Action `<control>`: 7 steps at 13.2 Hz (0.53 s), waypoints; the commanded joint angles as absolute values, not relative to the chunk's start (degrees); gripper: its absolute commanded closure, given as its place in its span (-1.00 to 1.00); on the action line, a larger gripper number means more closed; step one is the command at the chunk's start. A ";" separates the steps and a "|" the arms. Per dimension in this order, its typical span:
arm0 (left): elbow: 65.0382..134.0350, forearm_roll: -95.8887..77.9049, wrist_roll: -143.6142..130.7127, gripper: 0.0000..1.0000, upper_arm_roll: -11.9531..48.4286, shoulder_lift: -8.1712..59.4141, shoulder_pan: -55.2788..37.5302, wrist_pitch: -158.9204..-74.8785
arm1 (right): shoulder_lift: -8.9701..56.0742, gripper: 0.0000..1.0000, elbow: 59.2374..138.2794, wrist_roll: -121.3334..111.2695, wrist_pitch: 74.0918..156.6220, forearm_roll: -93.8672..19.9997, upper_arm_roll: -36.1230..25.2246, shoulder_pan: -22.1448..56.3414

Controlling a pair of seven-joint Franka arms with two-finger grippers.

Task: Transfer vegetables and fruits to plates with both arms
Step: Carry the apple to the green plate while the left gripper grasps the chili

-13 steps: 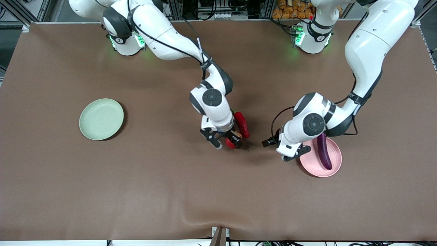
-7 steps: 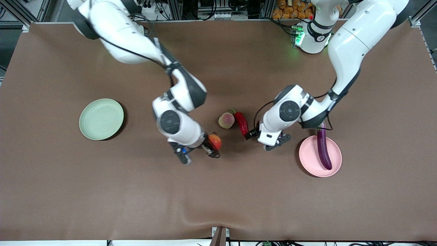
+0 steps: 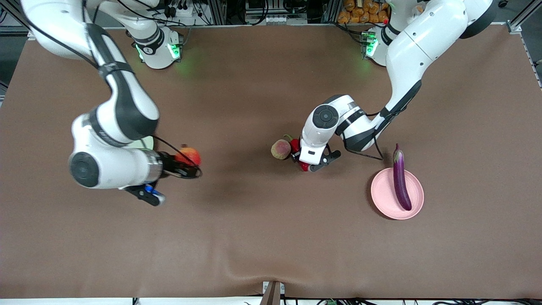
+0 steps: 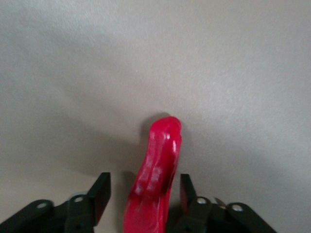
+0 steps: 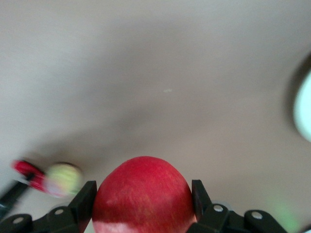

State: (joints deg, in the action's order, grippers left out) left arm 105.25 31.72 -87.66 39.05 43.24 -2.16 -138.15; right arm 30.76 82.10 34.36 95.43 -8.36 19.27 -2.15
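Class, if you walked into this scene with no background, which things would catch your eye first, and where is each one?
The right claw holds the red pomegranate-like fruit in the air beside the mostly hidden green plate. At mid-table the left claw straddles the red chili pepper, with the peach-like fruit right beside it. The purple eggplant lies across the pink plate, toward the left arm's end.

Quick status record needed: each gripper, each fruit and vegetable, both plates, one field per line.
left gripper: down at the table, fingers astride the chili pepper, one side not yet touching
right gripper: shut on the pomegranate, in the air beside the green plate
peach: on the table, beside the chili pepper
eggplant: on the pink plate, cap end overhanging the rim
green plate: mostly hidden by the right arm
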 commanded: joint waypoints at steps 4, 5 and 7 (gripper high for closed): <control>104.41 33.49 -87.55 1.00 38.59 45.36 -3.43 -141.95 | 20.13 1.00 108.78 11.71 107.63 0.33 20.83 -18.88; 104.33 33.66 -86.50 1.00 38.41 44.66 -2.47 -141.60 | 20.13 1.00 112.03 8.82 111.41 0.96 20.74 -20.38; 104.06 33.75 -79.49 1.00 38.58 42.90 0.33 -139.85 | 20.04 1.00 114.95 2.49 113.64 1.14 20.66 -23.45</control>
